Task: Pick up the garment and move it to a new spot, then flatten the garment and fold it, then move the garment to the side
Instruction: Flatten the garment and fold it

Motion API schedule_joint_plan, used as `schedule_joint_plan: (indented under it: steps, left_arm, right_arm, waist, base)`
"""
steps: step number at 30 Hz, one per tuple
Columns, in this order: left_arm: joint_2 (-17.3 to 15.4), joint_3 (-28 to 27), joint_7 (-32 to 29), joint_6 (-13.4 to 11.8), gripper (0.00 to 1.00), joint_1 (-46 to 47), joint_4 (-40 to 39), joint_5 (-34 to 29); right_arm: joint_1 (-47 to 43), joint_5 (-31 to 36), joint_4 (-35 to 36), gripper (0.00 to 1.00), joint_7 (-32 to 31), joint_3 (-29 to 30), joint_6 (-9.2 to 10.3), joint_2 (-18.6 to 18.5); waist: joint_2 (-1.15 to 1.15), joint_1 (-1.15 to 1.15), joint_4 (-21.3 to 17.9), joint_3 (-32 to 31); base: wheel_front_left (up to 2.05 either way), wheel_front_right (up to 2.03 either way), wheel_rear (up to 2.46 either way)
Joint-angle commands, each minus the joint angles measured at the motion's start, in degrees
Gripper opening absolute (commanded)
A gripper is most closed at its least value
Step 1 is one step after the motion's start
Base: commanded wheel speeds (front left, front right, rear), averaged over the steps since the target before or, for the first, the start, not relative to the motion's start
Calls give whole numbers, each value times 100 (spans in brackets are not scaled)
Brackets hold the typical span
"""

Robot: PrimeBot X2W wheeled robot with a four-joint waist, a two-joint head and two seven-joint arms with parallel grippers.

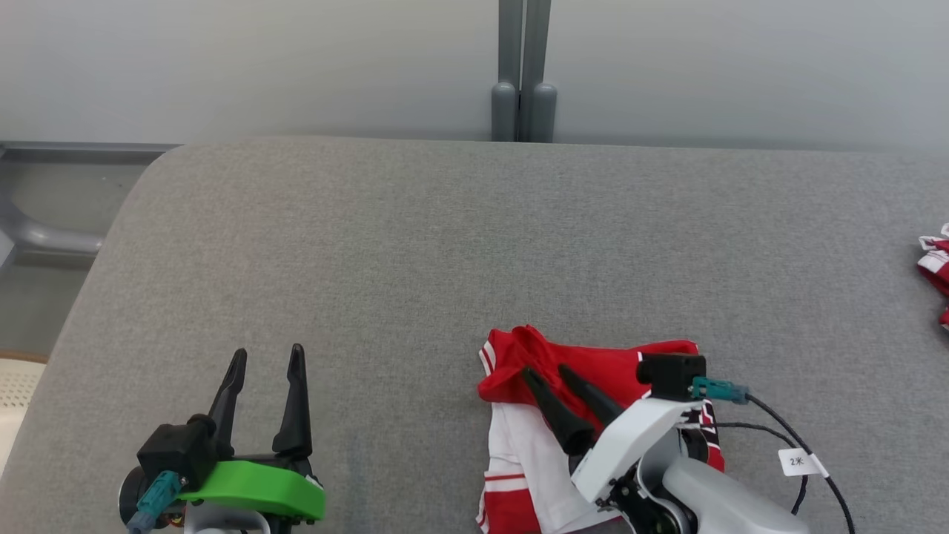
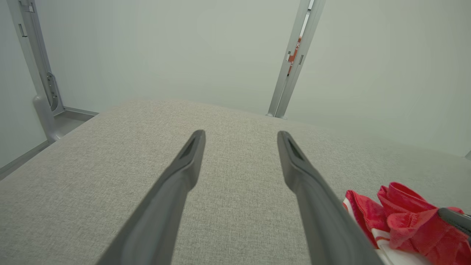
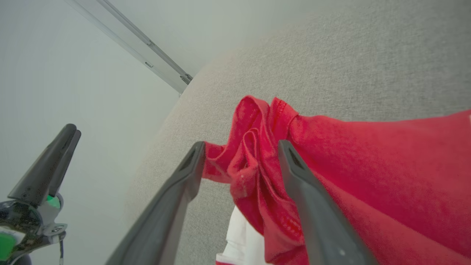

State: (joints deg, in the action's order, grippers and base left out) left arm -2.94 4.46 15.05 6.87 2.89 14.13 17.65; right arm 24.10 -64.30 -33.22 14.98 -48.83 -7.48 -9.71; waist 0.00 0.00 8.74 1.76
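Note:
The garment (image 1: 619, 367) is a red and white piece lying bunched near the front edge of the grey padded table (image 1: 445, 252), right of centre. My right gripper (image 1: 546, 370) is open over its left end, fingers pointing up and to the left. In the right wrist view a raised red fold (image 3: 254, 162) of the garment (image 3: 368, 165) stands between the fingers of the open right gripper (image 3: 241, 144), unpinched. My left gripper (image 1: 268, 351) stands open at the lower left over bare table, well apart from the cloth. In the left wrist view, the left gripper (image 2: 241, 133) has the garment (image 2: 401, 213) to its right.
Another red and white cloth (image 1: 936, 271) lies at the table's right edge. A grey post (image 1: 523, 74) rises behind the far edge against a pale wall. The table's left edge curves away, with a grey frame (image 1: 44, 237) beyond it. Bare grey table surface stretches across the middle and left.

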Motion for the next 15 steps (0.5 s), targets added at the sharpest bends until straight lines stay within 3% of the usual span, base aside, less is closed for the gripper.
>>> schedule_joint_plan:
  steps: [1,7,15]
  left_arm:
    - [0,-23,14,17,100,-8,6,-15]
    - [-1,-136,14,-14,100,-136,-66,14]
    - [-3,-289,14,-115,100,-256,-297,110]
  right_arm:
    - [14,-58,170,100,17,50,-3,-106]
    - [-277,212,1148,100,17,651,-3,-603]
    - [-901,1153,1966,100,19,2324,-3,-1224]
  waist:
    - [0,0,-140,-106]
    - [0,0,-501,-239]
    - [0,0,-1001,-317]
  base:
    - [0,0,0]
    - [0,0,0]
    - [0,0,0]
